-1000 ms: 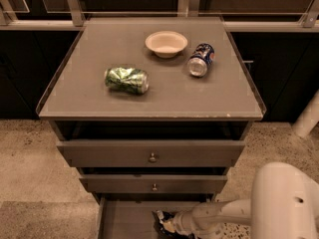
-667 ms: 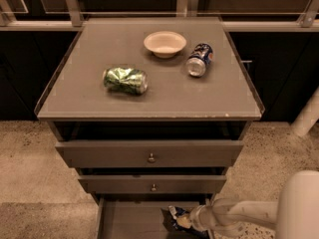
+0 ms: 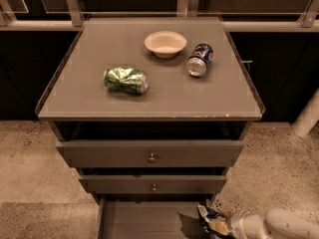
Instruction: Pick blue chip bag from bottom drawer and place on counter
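Observation:
The blue chip bag point(image 3: 210, 217), dark blue with white patches, is at the right edge of the open bottom drawer point(image 3: 134, 222), over its right wall. My gripper point(image 3: 223, 225) comes in from the bottom right on a white arm point(image 3: 284, 225) and is shut on the bag. The counter point(image 3: 164, 91) is the grey top above the three drawers, well above the gripper.
On the counter lie a crushed green can point(image 3: 125, 79), a white bowl point(image 3: 165, 43) and a blue soda can point(image 3: 199, 59) on its side. The two knobbed upper drawers point(image 3: 152, 156) stand partly pulled out. A white post point(image 3: 308, 114) stands at the right on the speckled floor.
My gripper has moved right, from the middle of the bottom drawer to its right edge, with the blue chip bag in it. The camera view has not shifted.

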You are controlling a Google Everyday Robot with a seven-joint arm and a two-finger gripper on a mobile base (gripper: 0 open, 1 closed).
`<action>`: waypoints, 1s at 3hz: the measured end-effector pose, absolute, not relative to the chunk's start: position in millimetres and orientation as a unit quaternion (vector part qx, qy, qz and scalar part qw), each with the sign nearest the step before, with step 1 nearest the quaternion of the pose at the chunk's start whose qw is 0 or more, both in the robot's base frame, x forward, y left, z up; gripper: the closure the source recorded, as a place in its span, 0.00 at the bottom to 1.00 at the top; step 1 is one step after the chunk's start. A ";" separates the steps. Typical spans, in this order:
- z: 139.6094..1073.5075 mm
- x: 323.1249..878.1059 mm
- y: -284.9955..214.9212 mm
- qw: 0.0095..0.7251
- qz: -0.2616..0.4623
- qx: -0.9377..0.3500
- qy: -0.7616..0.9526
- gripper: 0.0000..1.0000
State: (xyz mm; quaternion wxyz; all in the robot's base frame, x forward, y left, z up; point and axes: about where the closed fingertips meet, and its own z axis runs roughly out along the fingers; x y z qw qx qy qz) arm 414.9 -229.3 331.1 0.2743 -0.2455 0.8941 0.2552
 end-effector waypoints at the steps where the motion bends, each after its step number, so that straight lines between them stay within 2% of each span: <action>1: 407.0 404.4 -267.2 0.318 0.257 -0.259 0.875 1.00; 3: 440.7 397.7 -274.8 0.342 0.268 -0.282 0.855 1.00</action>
